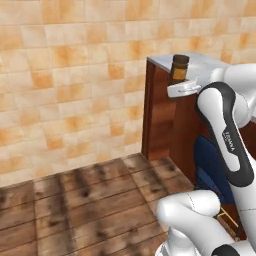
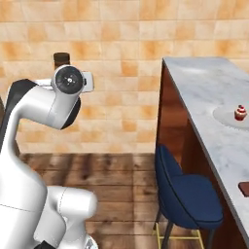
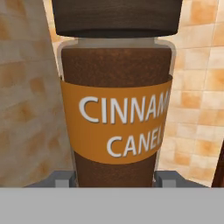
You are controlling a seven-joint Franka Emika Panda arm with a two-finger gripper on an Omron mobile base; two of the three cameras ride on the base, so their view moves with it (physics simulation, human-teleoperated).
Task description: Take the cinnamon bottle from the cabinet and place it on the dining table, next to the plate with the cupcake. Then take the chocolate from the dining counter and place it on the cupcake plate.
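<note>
My gripper point(image 3: 114, 179) is shut on the cinnamon bottle point(image 3: 116, 109), a dark brown bottle with an orange label and a darker cap, held upright in the air. From the left base view the bottle point(image 1: 179, 69) hangs in front of the far end of the dining table point(image 1: 202, 64), with the gripper point(image 1: 182, 88) around its lower part. The bottle's cap point(image 2: 61, 59) rises above the wrist. On the marble top point(image 2: 209, 92) sits the pale plate point(image 2: 224, 118) with the cupcake point(image 2: 240, 113). The chocolate point(image 2: 244, 188) lies nearer along the same top. The cabinet is out of view.
A blue chair point(image 2: 187, 194) stands against the table's wood side, also seen behind my arm point(image 1: 210, 170). A tiled wall point(image 1: 70, 75) runs behind, over a wood plank floor point(image 1: 90, 200).
</note>
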